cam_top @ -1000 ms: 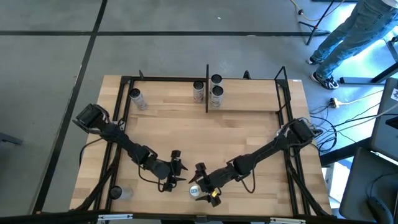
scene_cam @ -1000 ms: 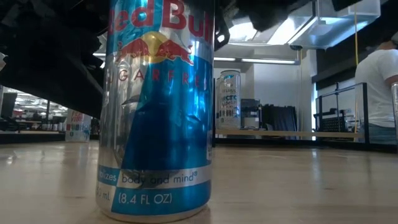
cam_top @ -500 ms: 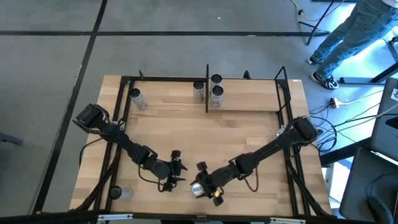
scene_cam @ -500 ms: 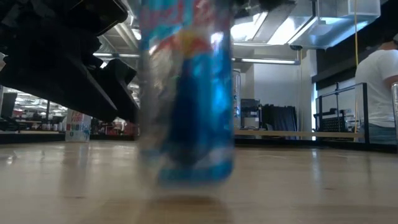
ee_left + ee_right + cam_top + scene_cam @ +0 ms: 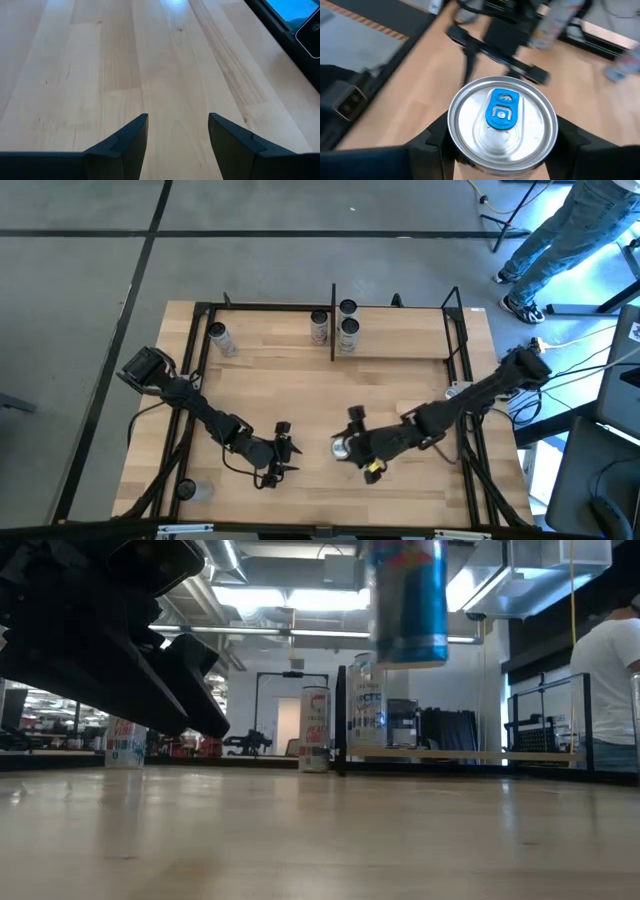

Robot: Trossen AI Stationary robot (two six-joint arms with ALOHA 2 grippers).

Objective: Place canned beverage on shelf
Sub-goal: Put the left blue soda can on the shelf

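Note:
A blue and silver beverage can (image 5: pixel 408 600) hangs in the air, shut in my right gripper (image 5: pixel 352 446) over the middle of the table. Its silver top with a blue tab (image 5: pixel 502 120) fills the right wrist view. The shelf (image 5: pixel 400 345) is a wooden bay between black uprights at the table's far edge, and other cans stand on it. My left gripper (image 5: pixel 285 452) is open and empty over bare wood (image 5: pixel 177 145), left of the held can. My right gripper pinches the can's upper wall (image 5: pixel 456 152), just under the top rim, between its two fingers (image 5: pixel 432 140), one on each side. The fingers come from the table's right side. The can is upright and lifted clear of the table.
Three cans (image 5: pixel 347 330) stand by the black divider (image 5: pixel 332 320) of the shelf, and one more can (image 5: pixel 218 338) stands in the left bay. A pale can or cup (image 5: pixel 187 490) stands at the near left corner. A person (image 5: pixel 610 680) stands beyond the table.
My right gripper has lifted the can off the table and carried it up, toward the table's right and far edges. The can has stayed upright and now hangs clear of the wood.

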